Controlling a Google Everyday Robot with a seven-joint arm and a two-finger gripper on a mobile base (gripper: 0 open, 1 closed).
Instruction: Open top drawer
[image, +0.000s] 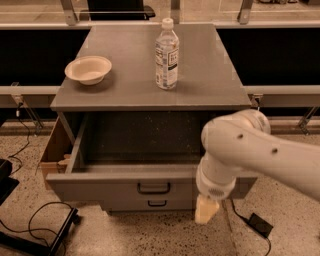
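The top drawer (115, 190) of the grey cabinet stands pulled well out, showing its deep, speckled grey inside (145, 137). Its small black bar handle (153, 188) is on the front panel. A narrower drawer (150, 204) with a like handle sits shut below it. My white arm comes in from the right. My gripper (206, 210) hangs at the drawer front's right end, below its edge and to the right of the handle, pointing down at the floor.
On the cabinet top (210, 75) stand a clear water bottle (166, 55) and a pale bowl (88, 69). A cardboard box (54, 150) leans at the cabinet's left. Black cables (30, 225) and a black adapter (261, 225) lie on the speckled floor.
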